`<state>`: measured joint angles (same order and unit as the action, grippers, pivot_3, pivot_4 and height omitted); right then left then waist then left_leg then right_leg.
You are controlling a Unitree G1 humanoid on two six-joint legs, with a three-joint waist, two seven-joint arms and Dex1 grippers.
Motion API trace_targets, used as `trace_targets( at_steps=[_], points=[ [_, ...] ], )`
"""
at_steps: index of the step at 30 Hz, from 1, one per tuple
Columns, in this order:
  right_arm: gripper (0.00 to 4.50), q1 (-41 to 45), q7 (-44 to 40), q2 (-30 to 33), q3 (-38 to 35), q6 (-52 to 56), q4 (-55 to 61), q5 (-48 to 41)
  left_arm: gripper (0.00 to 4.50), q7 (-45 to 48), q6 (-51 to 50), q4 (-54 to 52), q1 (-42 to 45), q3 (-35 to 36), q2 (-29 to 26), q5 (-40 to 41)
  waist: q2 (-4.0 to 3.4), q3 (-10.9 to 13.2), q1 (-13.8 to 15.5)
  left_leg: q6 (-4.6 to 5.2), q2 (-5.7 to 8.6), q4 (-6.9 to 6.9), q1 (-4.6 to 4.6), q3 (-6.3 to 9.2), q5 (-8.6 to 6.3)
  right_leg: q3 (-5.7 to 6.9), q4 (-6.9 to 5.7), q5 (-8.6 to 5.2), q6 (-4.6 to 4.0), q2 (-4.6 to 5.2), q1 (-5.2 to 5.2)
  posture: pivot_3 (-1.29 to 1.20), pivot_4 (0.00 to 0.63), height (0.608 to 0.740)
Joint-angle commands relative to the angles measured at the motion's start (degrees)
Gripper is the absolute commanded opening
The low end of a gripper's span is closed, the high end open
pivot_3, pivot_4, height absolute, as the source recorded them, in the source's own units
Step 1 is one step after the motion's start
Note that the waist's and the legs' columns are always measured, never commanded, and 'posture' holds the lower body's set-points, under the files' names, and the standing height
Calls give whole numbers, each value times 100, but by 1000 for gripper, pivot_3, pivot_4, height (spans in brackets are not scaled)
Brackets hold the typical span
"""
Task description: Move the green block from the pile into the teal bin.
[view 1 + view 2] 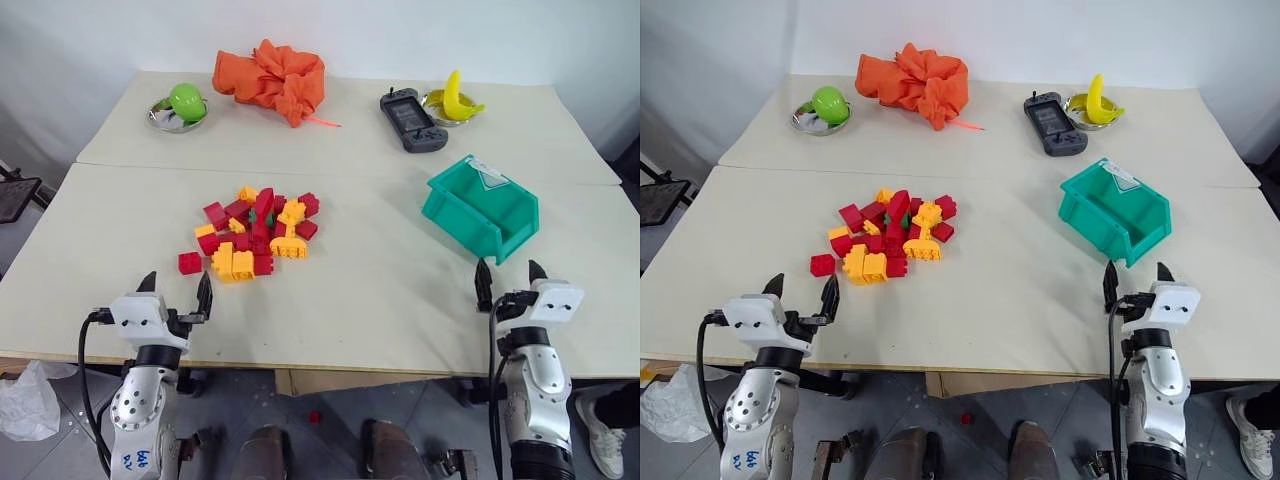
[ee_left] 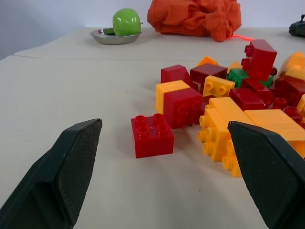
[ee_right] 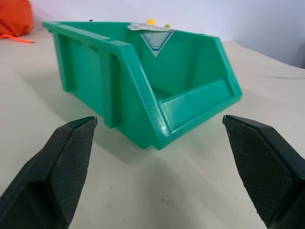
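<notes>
The pile (image 1: 255, 232) of red and yellow studded bricks lies on the table's left-centre. The green block (image 2: 237, 76) sits deep inside it, half hidden between red and yellow bricks. One red brick (image 1: 189, 262) lies apart at the pile's near-left corner. My left gripper (image 1: 177, 285) hovers open near the table's front edge, just short of that brick, with nothing between its fingers. The teal bin (image 1: 482, 208) stands at the right, its low sloped front (image 3: 195, 102) facing my right gripper (image 1: 509, 270), which is open and empty just in front of it.
Along the back stand a steel dish with a green apple (image 1: 186, 100), an orange cloth bundle (image 1: 272, 78), a dark game controller (image 1: 411, 118) and a dish holding a banana (image 1: 455, 100). A seam (image 1: 350, 175) runs across the table between the back row and the pile.
</notes>
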<state>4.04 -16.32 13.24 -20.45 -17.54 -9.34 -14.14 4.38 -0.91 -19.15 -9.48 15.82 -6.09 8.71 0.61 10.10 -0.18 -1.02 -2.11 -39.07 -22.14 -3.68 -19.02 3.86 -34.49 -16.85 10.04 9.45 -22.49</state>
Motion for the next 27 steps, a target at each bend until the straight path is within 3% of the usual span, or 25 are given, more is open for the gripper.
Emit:
trace_targets(
  at_steps=[1,6,14,19,22,27],
  points=[
    [4442,-124,-145,182,2,-106,183,-30,4500,46,-16,-101,41,-9,-123,-9,0,0,4,0,0,0,0,0,0,0,0,0,0,0,0,0,150,740],
    [4442,-345,-839,532,138,100,775,-406,4500,1198,596,-141,-134,149,-679,658,-4,0,2,0,-1,0,0,0,0,0,0,-1,-1,0,-1,0,150,740],
    [4442,-162,-3579,2338,519,1623,1556,-1933,4500,3447,29,341,69,708,-2618,2006,-20,1,14,2,-8,-1,7,-2,-1,1,-7,-5,-10,-3,1,0,150,740],
    [4442,286,-4749,3011,735,1944,1206,-2012,4500,4260,-167,723,475,655,-3210,2282,-20,2,21,5,-8,-4,6,-2,-3,4,-5,-5,-9,-3,3,0,150,740],
    [4500,635,-5184,3136,909,2044,948,-1921,3909,4603,-201,1009,671,503,-3242,2291,-20,2,6,4,-7,-1,6,-4,-3,5,-5,-4,-8,-3,2,0,150,740],
    [4500,894,-5281,3004,1045,2009,742,-1771,2362,4734,-169,1323,1166,109,-3038,2124,-19,3,9,3,-7,-3,6,-8,-3,6,-7,-4,-7,-3,1,0,150,740]
  ],
)
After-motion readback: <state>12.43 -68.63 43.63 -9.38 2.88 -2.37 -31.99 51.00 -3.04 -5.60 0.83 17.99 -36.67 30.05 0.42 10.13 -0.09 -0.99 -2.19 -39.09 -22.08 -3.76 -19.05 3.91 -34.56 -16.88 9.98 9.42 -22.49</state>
